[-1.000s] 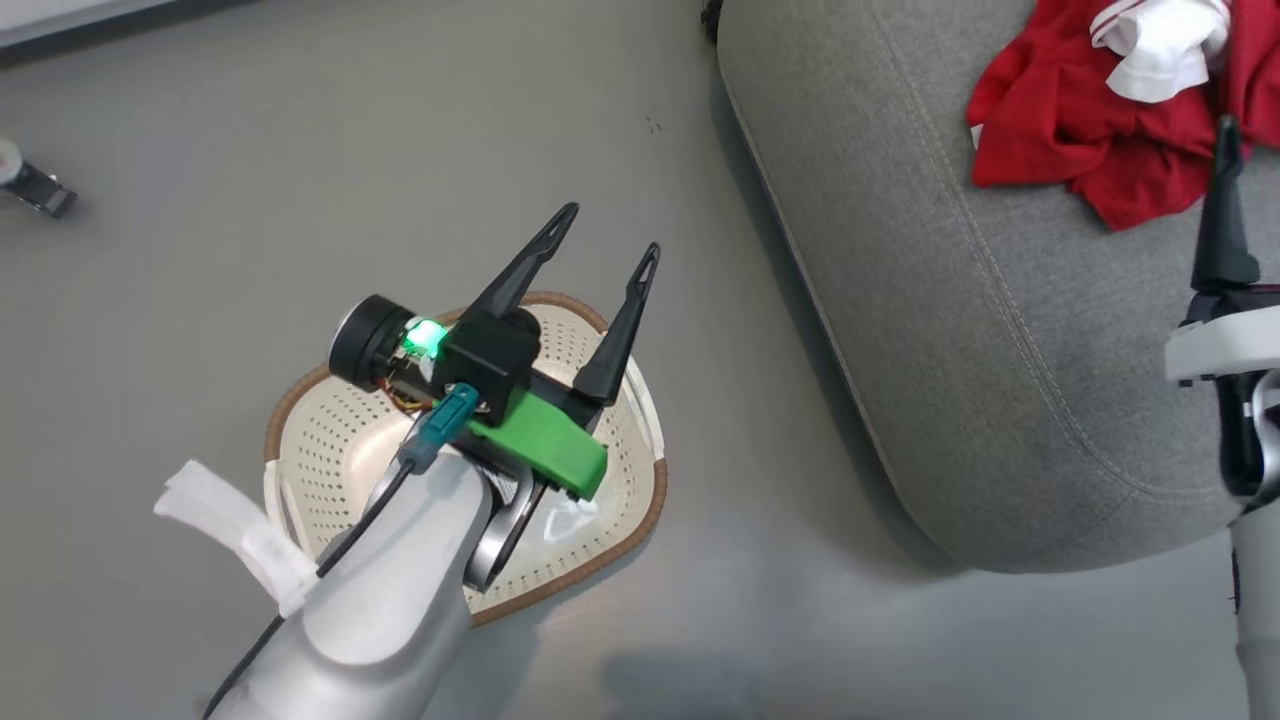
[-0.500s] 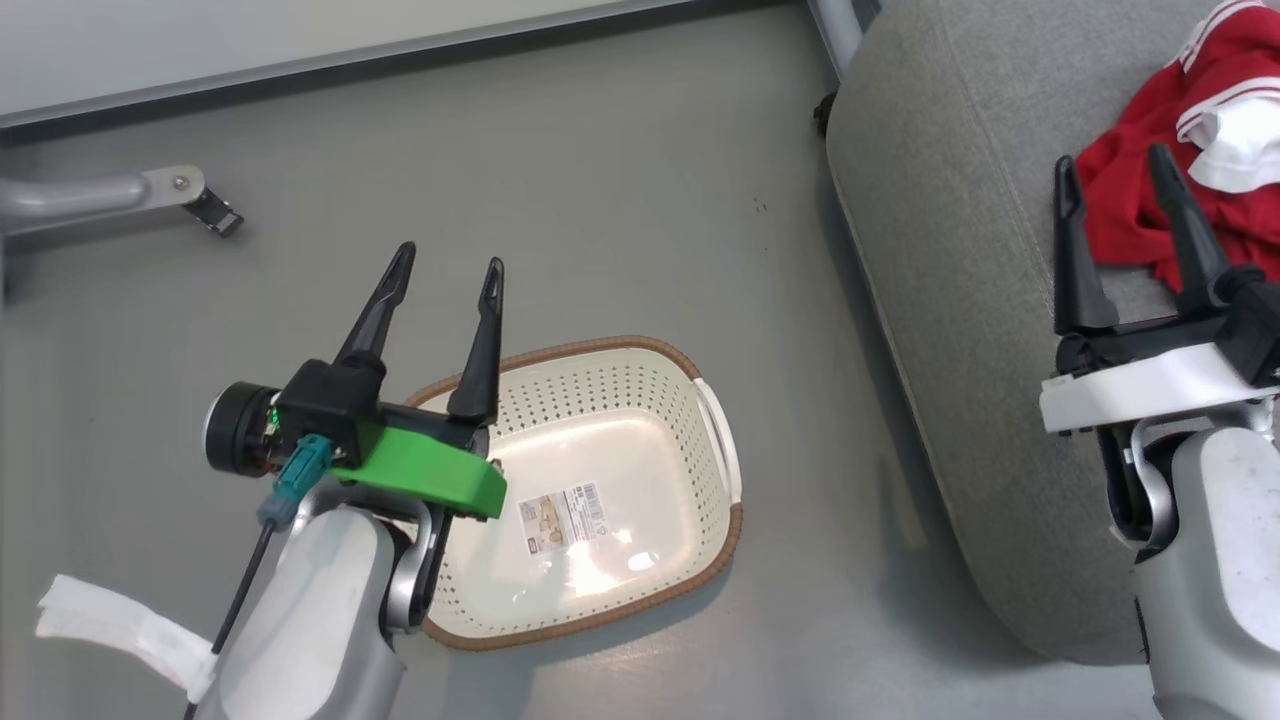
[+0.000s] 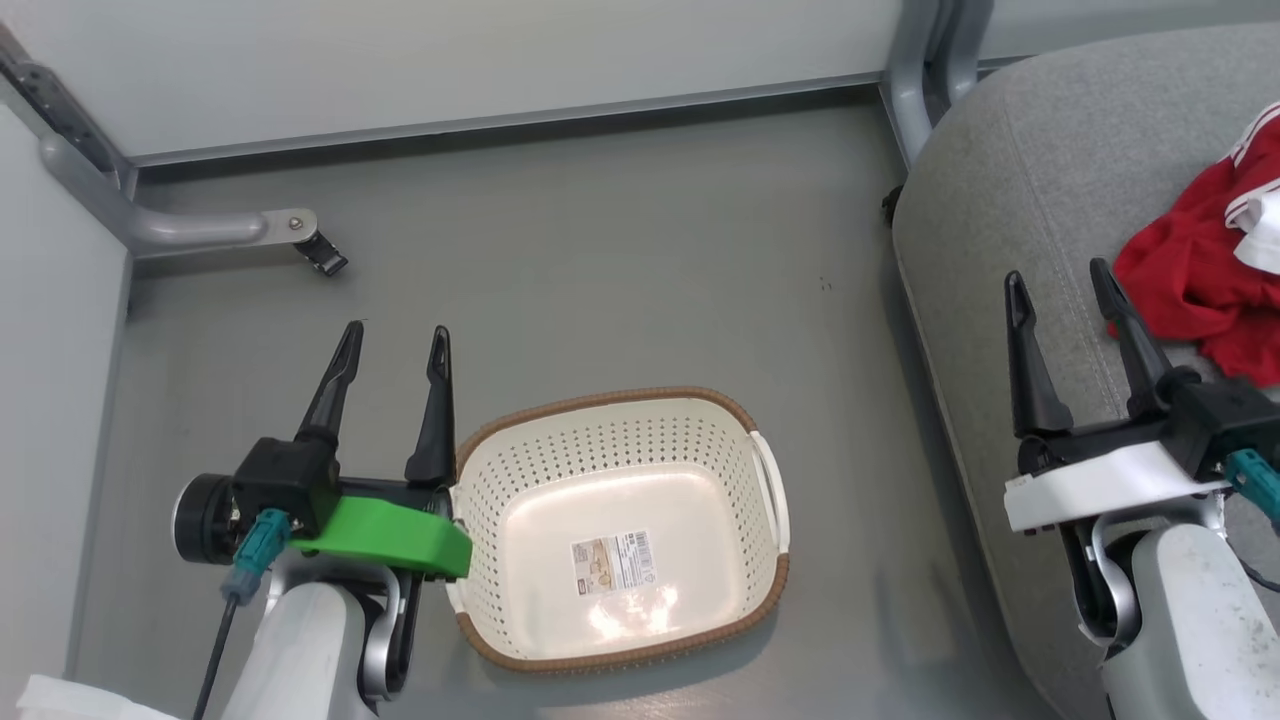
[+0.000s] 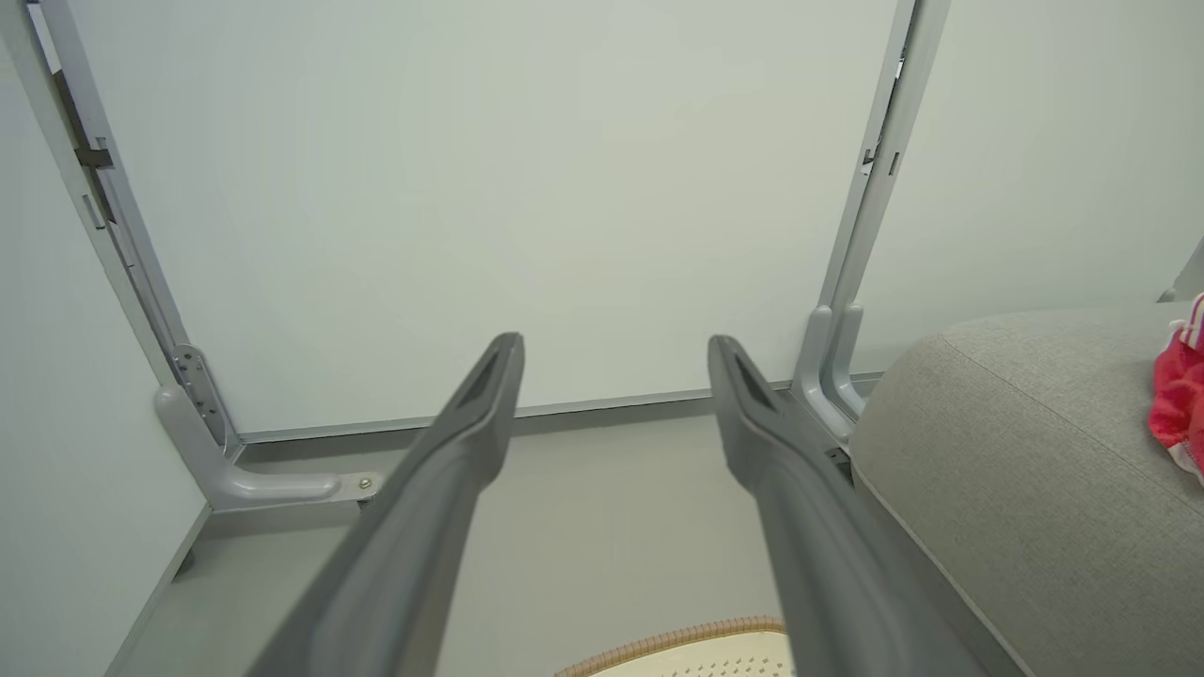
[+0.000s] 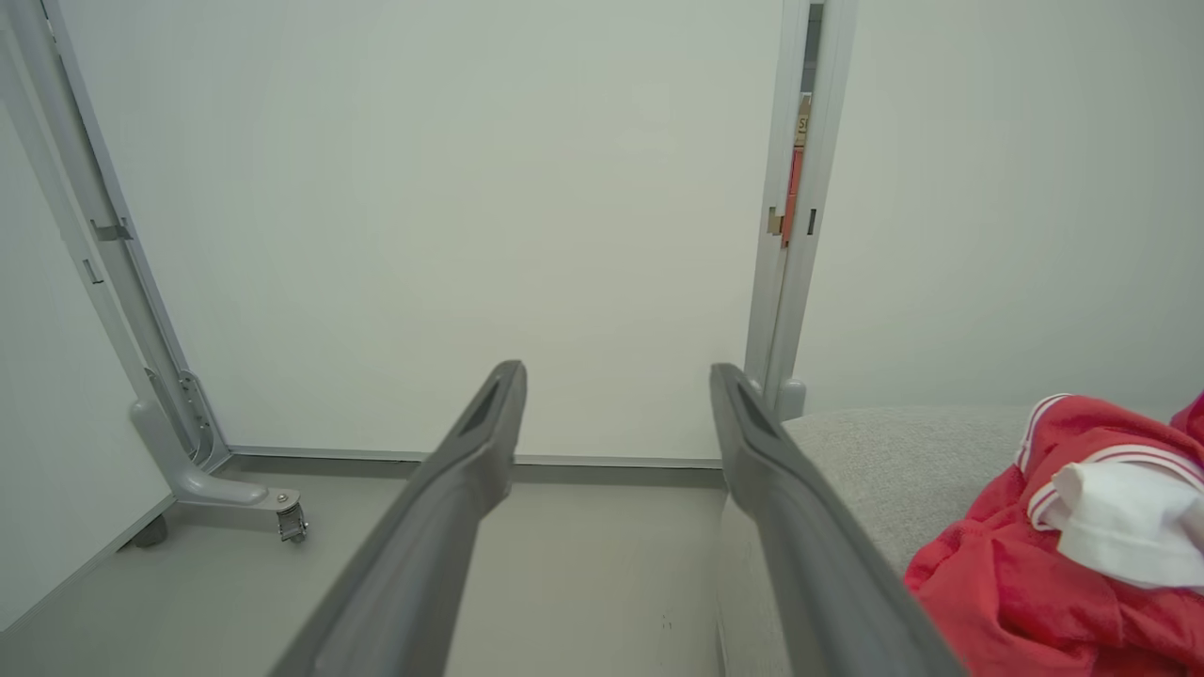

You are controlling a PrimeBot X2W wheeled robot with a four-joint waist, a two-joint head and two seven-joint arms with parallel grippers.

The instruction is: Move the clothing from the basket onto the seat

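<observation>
Light is bright, even and diffuse, from overhead. Head view is sharp throughout. A white glare patch sits on the glossy bottom of the basket (image 3: 560,520), just below its label. Soft-edged shadows lie on the floor (image 3: 620,250) along the basket's near side and beside the seat (image 3: 1000,200).

Wrist views are wide-angle: the frame posts (image 4: 103,216) bow and lean at the edges. Fingers (image 4: 423,536) of the left gripper (image 4: 616,343) and of the right gripper (image 5: 616,371) go soft toward the lens. The clothing (image 4: 1176,414) at the left wrist view's edge reads pinkish and blurred.
</observation>
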